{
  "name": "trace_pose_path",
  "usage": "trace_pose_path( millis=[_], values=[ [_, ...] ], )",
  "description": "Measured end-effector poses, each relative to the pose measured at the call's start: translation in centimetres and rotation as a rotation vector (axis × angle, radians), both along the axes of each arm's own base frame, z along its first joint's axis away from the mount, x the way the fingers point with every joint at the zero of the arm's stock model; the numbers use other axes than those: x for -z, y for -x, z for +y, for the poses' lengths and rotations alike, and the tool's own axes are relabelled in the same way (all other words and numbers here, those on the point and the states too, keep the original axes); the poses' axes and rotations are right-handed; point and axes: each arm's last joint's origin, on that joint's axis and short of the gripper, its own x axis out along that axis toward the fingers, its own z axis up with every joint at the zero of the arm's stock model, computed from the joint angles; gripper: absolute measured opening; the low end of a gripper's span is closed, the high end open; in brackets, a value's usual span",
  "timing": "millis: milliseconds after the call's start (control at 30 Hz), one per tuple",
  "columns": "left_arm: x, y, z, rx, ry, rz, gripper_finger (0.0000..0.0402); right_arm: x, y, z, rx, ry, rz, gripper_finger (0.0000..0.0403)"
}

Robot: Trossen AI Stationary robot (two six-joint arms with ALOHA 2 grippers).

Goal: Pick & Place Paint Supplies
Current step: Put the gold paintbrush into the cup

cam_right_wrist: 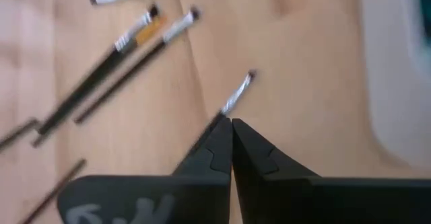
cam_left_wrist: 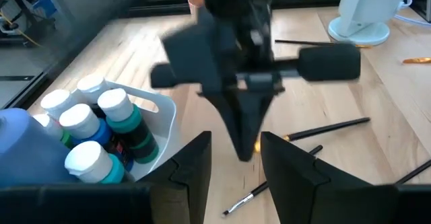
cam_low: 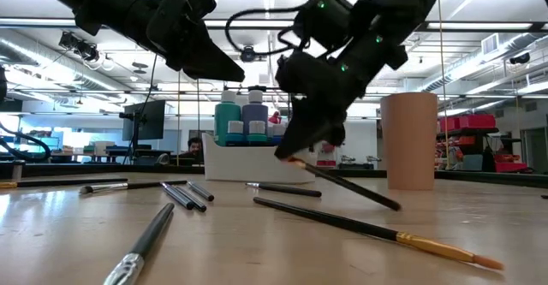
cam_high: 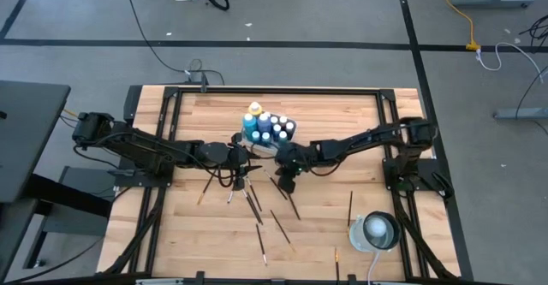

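Observation:
A white tray (cam_high: 276,148) at the table's middle far side holds several white-capped paint bottles (cam_left_wrist: 87,130). Thin dark paintbrushes (cam_high: 257,208) lie scattered flat on the wood in front of it. My right gripper (cam_right_wrist: 232,123) is just right of the tray's near corner, pointing steeply down and shut on one paintbrush (cam_low: 351,187). My left gripper (cam_left_wrist: 236,177) hovers open on the tray's left near side, clear of the table and facing the right gripper, with nothing between its fingers. My right gripper pinches the paintbrush at its ferrule and bristle end between its two fingertips; the handle sticks out past them. The fingers slant down from the table's right. The brush hangs tilted, its handle end (cam_low: 394,205) resting on the table.
An orange-brown cup (cam_low: 415,139) stands to the right of the tray. A white round object (cam_high: 377,231) sits at the near right corner with a brush (cam_high: 350,206) beside it. Black frame rails (cam_high: 257,90) border the table. An orange-tipped brush (cam_low: 445,251) lies close to the low camera.

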Motion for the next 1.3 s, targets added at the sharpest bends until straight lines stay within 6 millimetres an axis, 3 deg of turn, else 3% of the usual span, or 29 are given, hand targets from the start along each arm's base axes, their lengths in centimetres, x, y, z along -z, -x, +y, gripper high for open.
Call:
trace_pose_path(
  millis=[267, 600, 1033, 1300],
  values=[
    [0.0, 0.0, 0.0, 0.0, 0.0, 0.0, 0.0138, -4.5, 1.0, 0.0, -0.032, 0.042, -0.118, 0.0001],
    [0.0, 0.0, 0.0, 0.0, 0.0, 0.001, 0.0138, -11.5, 4.4, 1.4, -0.056, 0.209, -0.272, 0.0],
    [0.0, 0.0, 0.0, -0.001, 0.0, 0.004, 0.0138, -18.8, 12.2, 1.2, 0.133, 0.56, -0.325, 0.0],
    [-0.2, -0.1, 0.0, 0.008, -0.018, -0.021, 0.0138, -21.8, 18.1, 0.4, 0.21, 0.621, -0.369, 0.0]
  ],
)
